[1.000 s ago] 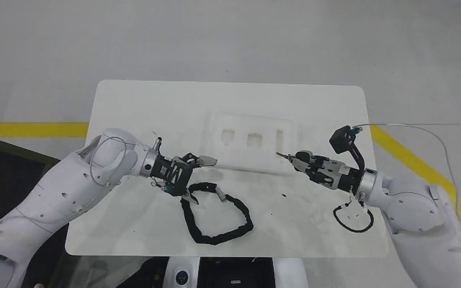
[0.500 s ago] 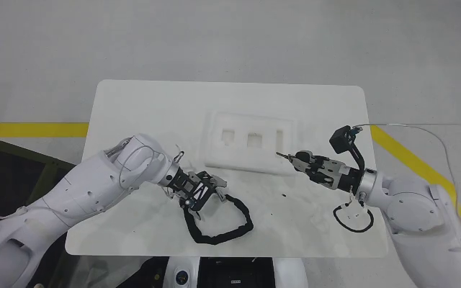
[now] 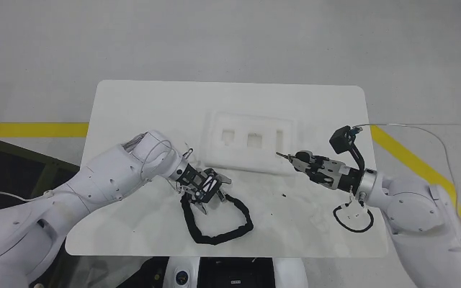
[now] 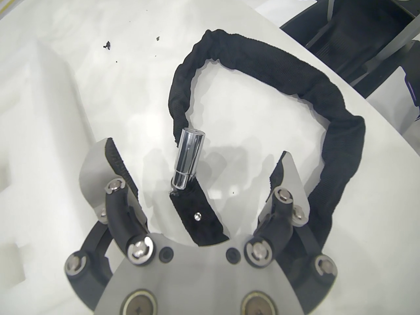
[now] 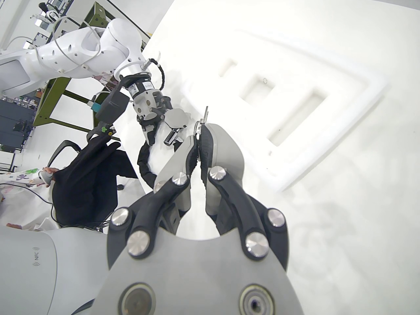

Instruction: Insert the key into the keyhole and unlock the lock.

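A chain lock in a black fabric sleeve [image 3: 220, 225] lies curled near the table's front edge. Its shiny metal lock cylinder [image 4: 188, 158] rests on the table between the fingers of my left gripper [image 4: 197, 165], which stands open around it; the sleeve [image 4: 315, 90] loops beyond. In the top view the left gripper [image 3: 213, 189] sits over the chain's upper end. My right gripper [image 5: 199, 139] hangs above the table to the right, shut on a small metal key [image 5: 204, 115] whose tip points toward the lock. That same right gripper [image 3: 293, 158] shows in the top view.
A white foam tray [image 3: 251, 141] with three rectangular pockets lies at the table's middle, between the two arms. A black cable loop [image 3: 354, 217] hangs under the right arm. Small dark specks [image 3: 285, 194] dot the table. The table's front edge runs just past the chain.
My left arm has swung right and forward, bringing its open gripper down around the lock cylinder at the chain's end. The right arm with the key has kept still.
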